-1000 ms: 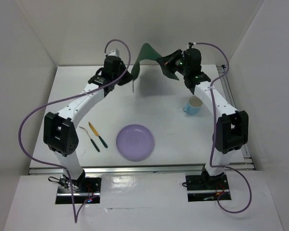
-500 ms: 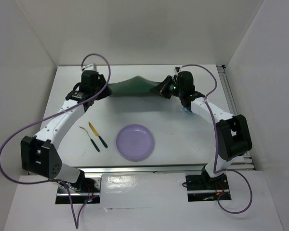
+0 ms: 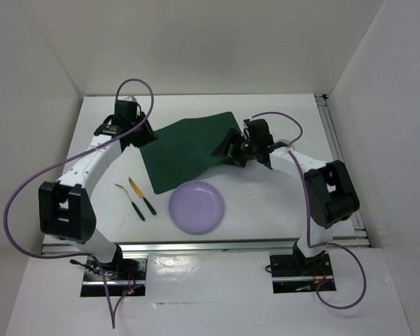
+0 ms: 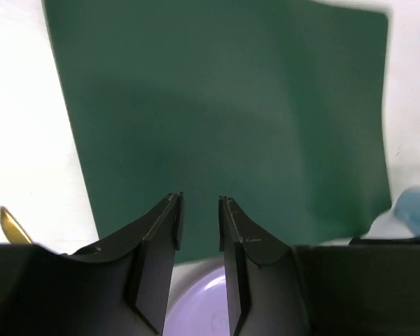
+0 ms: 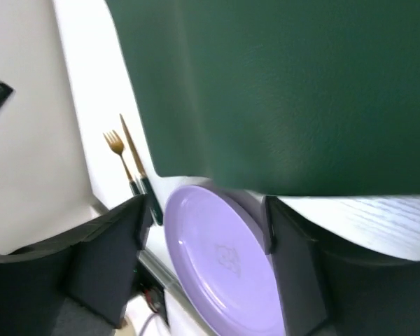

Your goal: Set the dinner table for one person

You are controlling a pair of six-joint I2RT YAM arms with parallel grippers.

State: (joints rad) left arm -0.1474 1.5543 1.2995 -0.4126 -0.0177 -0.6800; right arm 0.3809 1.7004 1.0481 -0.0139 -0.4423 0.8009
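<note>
- left end effector: fingers slightly apart, holding nothing, at the left edge of the green placemat
- right end effector: fingers wide apart, empty, at the placemat's right edge
- white table lies beneath both, placemat not yet flat on it

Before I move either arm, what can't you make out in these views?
Blue cup: mostly behind the right arm in the top view; a blurred sliver at the edge of the left wrist view.
Placemat and plate: overlapping or just apart, no view settles it.
Fork: handle end hidden behind the right end effector in the right wrist view.
</note>
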